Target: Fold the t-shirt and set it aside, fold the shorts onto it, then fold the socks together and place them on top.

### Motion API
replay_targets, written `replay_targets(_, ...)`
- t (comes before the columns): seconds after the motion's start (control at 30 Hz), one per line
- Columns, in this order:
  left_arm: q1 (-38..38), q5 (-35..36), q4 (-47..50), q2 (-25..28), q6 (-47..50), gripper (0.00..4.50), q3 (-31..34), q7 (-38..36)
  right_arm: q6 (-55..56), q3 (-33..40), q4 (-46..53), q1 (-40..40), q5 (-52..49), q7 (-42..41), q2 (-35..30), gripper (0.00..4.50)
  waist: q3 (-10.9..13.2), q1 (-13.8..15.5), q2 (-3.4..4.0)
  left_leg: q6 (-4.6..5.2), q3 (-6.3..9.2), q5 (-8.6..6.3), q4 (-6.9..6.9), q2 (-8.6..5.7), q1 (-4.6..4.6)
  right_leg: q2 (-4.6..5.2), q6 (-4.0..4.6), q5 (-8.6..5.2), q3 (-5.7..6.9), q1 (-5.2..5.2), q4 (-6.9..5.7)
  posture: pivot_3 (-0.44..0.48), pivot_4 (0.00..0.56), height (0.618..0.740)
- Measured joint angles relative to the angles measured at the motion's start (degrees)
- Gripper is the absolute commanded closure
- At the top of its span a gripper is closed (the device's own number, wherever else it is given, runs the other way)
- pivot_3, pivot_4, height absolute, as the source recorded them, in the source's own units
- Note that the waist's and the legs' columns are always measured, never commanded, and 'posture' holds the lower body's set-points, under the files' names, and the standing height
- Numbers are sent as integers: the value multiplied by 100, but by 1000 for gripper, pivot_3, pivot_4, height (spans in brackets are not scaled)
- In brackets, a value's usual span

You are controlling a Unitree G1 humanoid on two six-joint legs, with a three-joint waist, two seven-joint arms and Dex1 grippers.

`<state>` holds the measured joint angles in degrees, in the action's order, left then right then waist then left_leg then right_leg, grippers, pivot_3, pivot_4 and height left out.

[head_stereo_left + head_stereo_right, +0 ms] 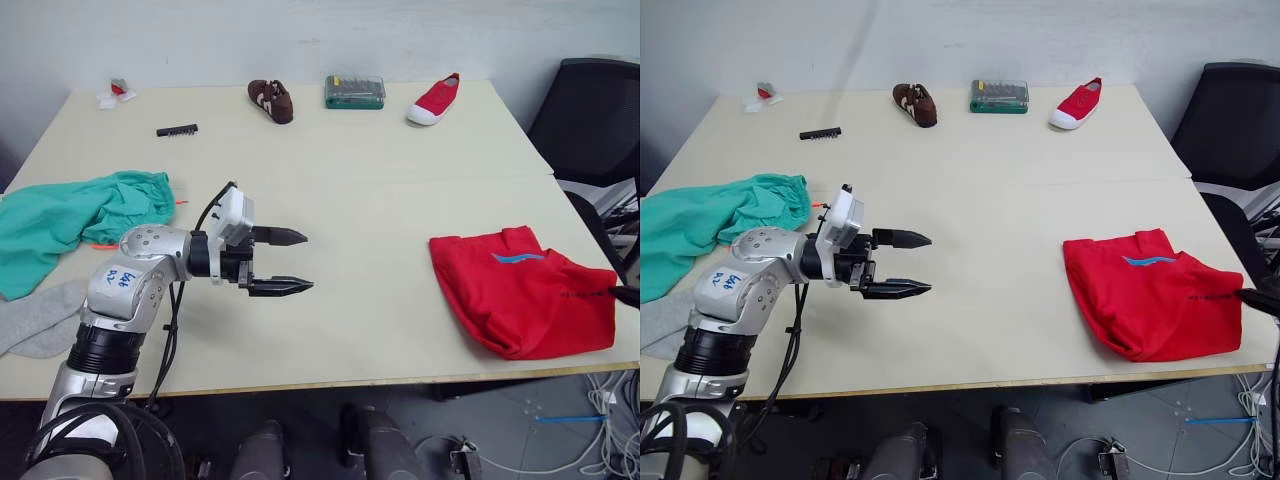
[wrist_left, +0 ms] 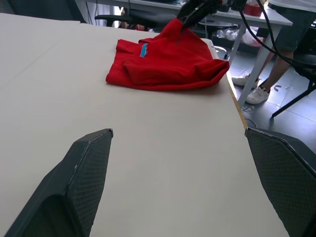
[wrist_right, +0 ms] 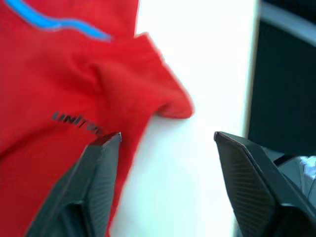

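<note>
Table [image 1: 380, 200]: left gripper [image 1: 290, 262] spread, empty; t-shirt [image 1: 520, 292] folded.

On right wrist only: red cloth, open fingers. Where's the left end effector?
Observer: Left end effector is open and empty, above bare table, left of centre.
Operator: Shorts?
Observer: Shorts lie crumpled and unfolded at the table's left edge.
Operator: Socks?
Observer: Socks lie at the near left corner, next to the shorts.
</note>
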<state>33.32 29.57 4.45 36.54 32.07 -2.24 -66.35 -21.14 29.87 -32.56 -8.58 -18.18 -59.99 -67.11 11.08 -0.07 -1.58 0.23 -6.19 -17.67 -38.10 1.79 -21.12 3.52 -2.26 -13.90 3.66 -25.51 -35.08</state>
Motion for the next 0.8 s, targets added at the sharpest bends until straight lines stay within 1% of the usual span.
replay_targets(0.07, -32, 32, 46, -11, 44, 0, 14, 32, -489, 677, 1025, 666, -338, 62, 269, 2068, 0, 6, -2, -4, 7, -2, 4, 4, 0, -2, -2, -1, 3, 4, 3, 0, 150, 740)
replay_targets(0.1, -40, 45, 75, -20, 60, 0, 15, 44, -683, 863, 1508, 952, -490, 75, 471, 2376, -1, 4, -5, -7, 10, -3, 3, 7, 1, -5, -2, -1, 4, 6, 4, 0, 150, 740)
replay_targets(0.13, -44, 59, 146, -43, 90, 0, 9, 64, -911, 1024, 2128, 1325, -625, 134, 736, 2784, -1, 10, -5, -7, 14, -3, 4, 7, -1, -4, -2, -1, 7, 6, 3, 0, 150, 740)
replay_targets(0.2, -48, 99, 212, -64, 128, 0, 7, 83, -1221, 1040, 3196, 1984, -802, 296, 1379, 3489, -1, 17, -5, -8, 15, -4, 5, 7, -2, -2, -3, -1, 7, 6, 2, 0, 150, 740)
replay_targets(0.27, -46, 102, 216, -73, 143, 0, 6, 101, -1423, 856, 3716, 2240, -881, 482, 1771, 4251, -3, 12, 1, -5, 10, -4, 4, -1, -1, 5, -6, 0, 2, 6, 0, 0, 150, 740)
replay_targets(0.3, -46, 103, 221, -85, 145, 0, 5, 114, -1443, 811, 3832, 2283, -907, 526, 1871, 4477, -4, 3, 2, -2, 4, -5, 3, -1, 0, 5, -7, 1, -2, 6, 2, 0, 150, 740)
replay_targets(0.4, -16, 102, 213, -145, 146, 0, 2, 121, -1450, 547, 4240, 2344, -909, 701, 2098, 4477, -3, -7, -1, 6, -2, -4, 2, 1, 3, -1, -6, 1, -8, 6, 4, 0, 150, 740)
replay_targets(0.43, 1, 102, 201, -159, 146, 0, -2, 119, -1494, 365, 4399, 2320, -907, 793, 2188, 4477, -3, -7, 0, 24, -1, -14, 3, 1, 5, -2, -4, 0, -7, 6, 3, 0, 150, 740)
replay_targets(0.57, 31, 97, 176, -156, 134, 0, -1, 121, -1527, -489, 4976, 2438, -899, 894, 2435, 4477, -4, 3, 1, 25, 10, -17, 5, 3, 5, -3, 3, -4, 1, 4, -8, 0, 150, 740)
replay_targets(0.67, 32, 97, 176, -154, 130, 0, -1, 132, -1545, -820, 5366, 2493, -925, 882, 2440, 4477, -5, 0, -2, 24, 10, -17, 4, 2, 4, -2, 3, -4, 2, 5, -8, 0, 150, 740)
replay_targets(0.8, -32, 98, 218, -68, 131, 0, 25, 195, -1339, -1139, 5620, 2608, -857, 800, 2335, 4477, -6, -2, -4, 30, 11, -20, 3, 2, 5, -3, 3, -4, 3, 5, -8, 0, 150, 740)
